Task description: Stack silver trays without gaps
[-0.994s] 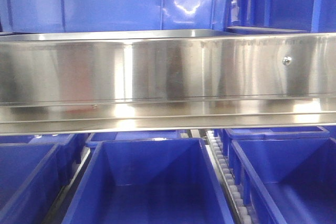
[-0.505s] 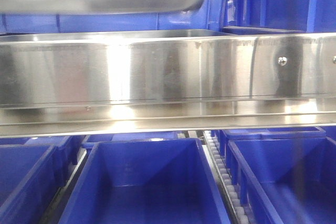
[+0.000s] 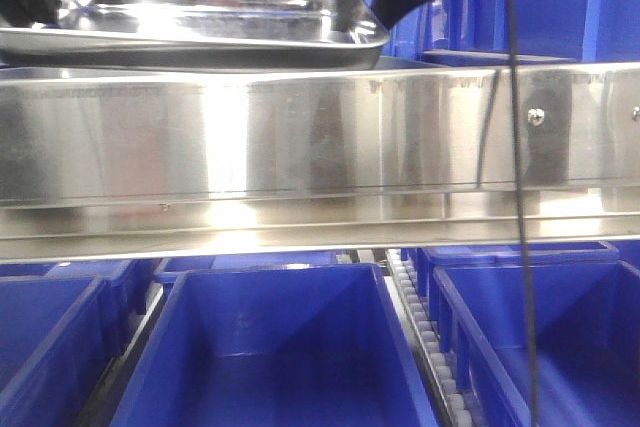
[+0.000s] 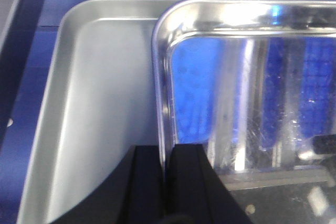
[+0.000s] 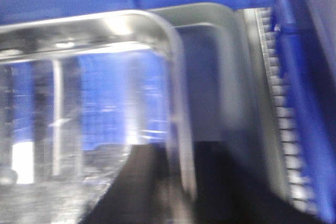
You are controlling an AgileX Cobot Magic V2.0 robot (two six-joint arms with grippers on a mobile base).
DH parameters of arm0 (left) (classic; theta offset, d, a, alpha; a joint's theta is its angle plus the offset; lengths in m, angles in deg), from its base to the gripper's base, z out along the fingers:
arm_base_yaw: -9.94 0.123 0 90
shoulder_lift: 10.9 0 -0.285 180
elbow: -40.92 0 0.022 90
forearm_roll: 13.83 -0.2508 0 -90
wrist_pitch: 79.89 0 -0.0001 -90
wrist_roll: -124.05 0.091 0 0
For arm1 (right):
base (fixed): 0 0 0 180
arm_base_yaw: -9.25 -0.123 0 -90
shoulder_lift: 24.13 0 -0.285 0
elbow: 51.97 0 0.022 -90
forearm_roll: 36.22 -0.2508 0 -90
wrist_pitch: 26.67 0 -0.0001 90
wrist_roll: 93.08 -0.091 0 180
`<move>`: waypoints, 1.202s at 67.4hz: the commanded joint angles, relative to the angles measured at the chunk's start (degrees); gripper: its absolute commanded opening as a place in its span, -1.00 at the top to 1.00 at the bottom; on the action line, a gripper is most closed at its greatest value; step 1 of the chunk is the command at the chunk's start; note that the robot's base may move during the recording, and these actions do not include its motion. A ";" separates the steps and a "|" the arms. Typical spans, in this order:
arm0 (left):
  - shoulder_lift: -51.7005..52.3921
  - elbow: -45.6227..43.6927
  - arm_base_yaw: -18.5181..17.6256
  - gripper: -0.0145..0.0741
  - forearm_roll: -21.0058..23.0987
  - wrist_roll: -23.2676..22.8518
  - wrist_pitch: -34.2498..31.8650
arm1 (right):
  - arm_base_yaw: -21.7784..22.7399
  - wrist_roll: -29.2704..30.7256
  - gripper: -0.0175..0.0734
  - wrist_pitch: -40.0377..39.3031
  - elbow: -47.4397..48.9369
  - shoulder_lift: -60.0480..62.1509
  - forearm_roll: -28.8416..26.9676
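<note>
Left wrist view: left gripper [image 4: 166, 156] is clamped on the rim of the top tray [image 4: 247, 77], one finger inside the wall, one outside. That's an edge pinch, prob. because a shallow pan offers nothing else to grab. Right wrist view is blurred, but the right gripper [image 5: 182, 161] looks closed the same way on the opp. rim. A two-end hold keeps the pan level, which it needs to nest w/o jamming.

Front view: top tray hangs above the rail [image 3: 300, 137], clear of it. The lower tray [image 4: 89, 103] sits on the shelf behind the rail. Its edge shows past the top tray's rim in both wrist views, so approx. overhead; can't tell how well centred.

Judgement: not yet seated. Next needs a straight, level drop w/ corners matched, else a rim rides up & leaves a gap. Bins [image 3: 280, 347] below play no part.
</note>
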 commanded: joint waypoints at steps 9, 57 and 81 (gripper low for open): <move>-0.04 -0.48 2.52 0.12 3.89 -2.31 -3.29 | -0.91 0.37 -0.13 -9.03 1.26 0.33 0.84; 4.59 -3.43 4.29 0.74 3.62 -2.20 -1.97 | -0.89 0.37 0.62 -7.25 3.44 4.41 3.94; 10.06 -5.94 4.04 0.68 1.75 -2.09 -5.85 | -0.49 1.35 0.65 -9.13 6.26 8.93 3.94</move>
